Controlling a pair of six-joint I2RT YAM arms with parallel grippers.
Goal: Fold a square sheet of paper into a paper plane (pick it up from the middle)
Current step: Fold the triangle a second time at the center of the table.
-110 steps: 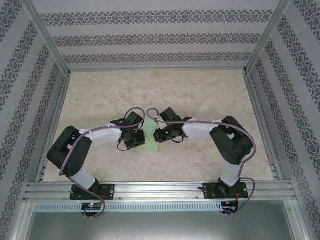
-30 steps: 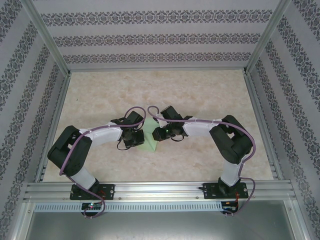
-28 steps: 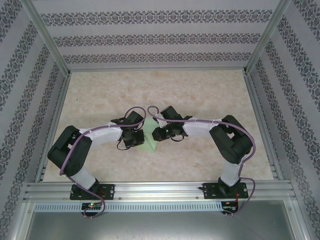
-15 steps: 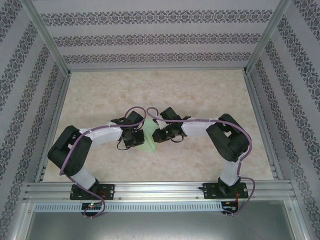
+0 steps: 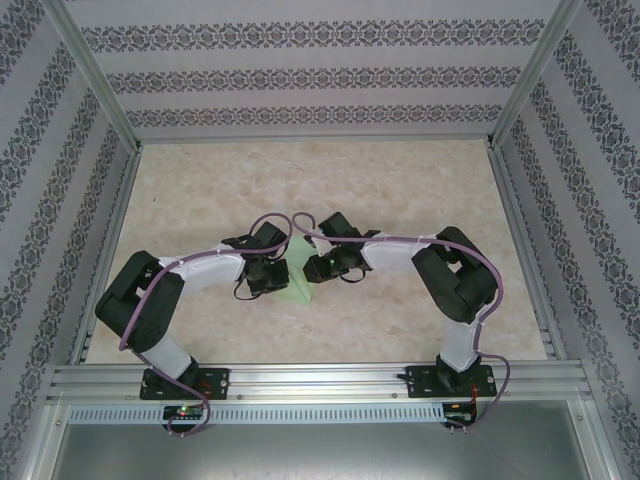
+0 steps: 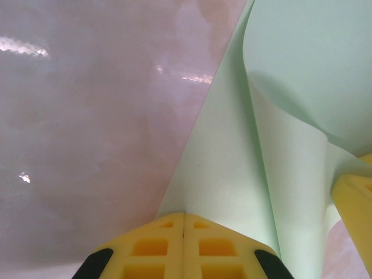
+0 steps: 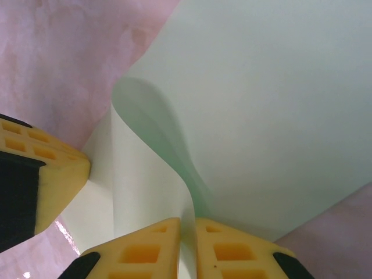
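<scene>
The pale green square sheet of paper [image 5: 298, 287] lies folded in layers on the table between both grippers. My left gripper [image 6: 183, 216] is shut, and its yellow tips rest on the sheet [image 6: 232, 174] at its left edge. My right gripper [image 7: 188, 224] is slightly open around a raised flap of the sheet [image 7: 157, 174], which curls up from the flat part [image 7: 273, 104] into the thin gap between the fingers. From above, the left gripper [image 5: 283, 276] and the right gripper [image 5: 309, 270] almost touch over the paper. The paper plane is not finished yet.
The beige marbled tabletop [image 5: 400, 190] lies open all round the paper. Patterned walls and a metal frame [image 5: 315, 142] enclose it at the back and sides. The other arm's yellow finger [image 6: 354, 197] stands close at the right in the left wrist view.
The right arm's elbow has shifted slightly left and its gripper has edged towards the left one. The left arm looks the same, and the paper's raised fold has shifted slightly left.
</scene>
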